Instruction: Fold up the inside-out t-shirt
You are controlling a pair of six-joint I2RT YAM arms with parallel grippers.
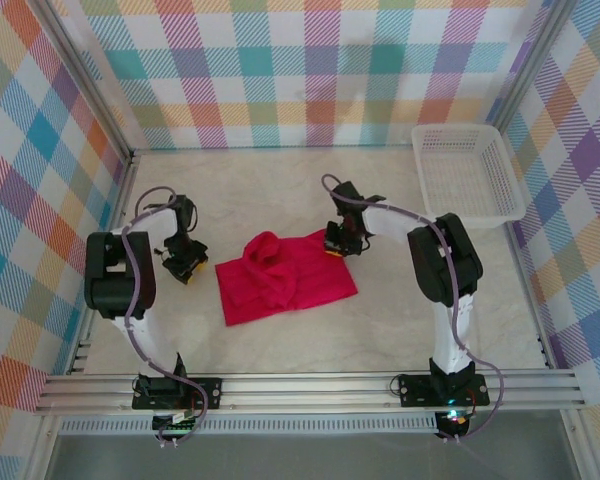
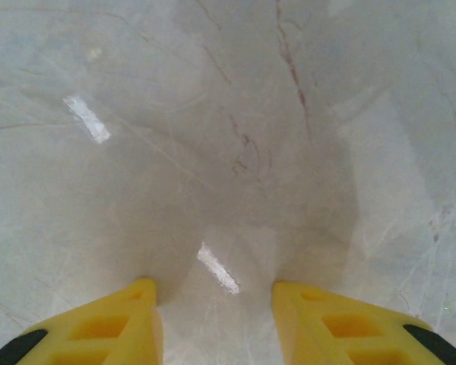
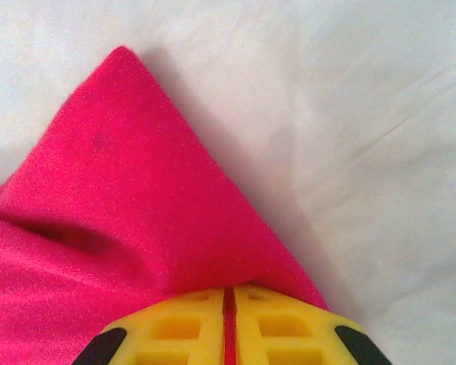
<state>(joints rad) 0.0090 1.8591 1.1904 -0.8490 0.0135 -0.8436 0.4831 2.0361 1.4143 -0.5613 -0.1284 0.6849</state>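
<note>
t-shirt (image 3: pixel 121 228): showing as soft red cloth, matt, looking finely fuzzy up close.
table (image 2: pixel 228 114): looking like pale veined stone, smooth and glossy, reflecting lights.
fingers (image 2: pixel 99 331): showing as smooth yellow plastic, faintly shining.
basket (image 1: pixel 469 172): looking like white plastic mesh.
rails (image 1: pixel 310 388): showing as ribbed bare metal.

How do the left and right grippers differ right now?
The left yellow two-finger gripper has its jaws parted, holding nothing; the right yellow two-finger gripper is shut on a corner of the bright red cloth t-shirt. The left hangs over bare pale table, apart from the shirt; the right sits at its far right corner. Both have yellow fingers.
</note>
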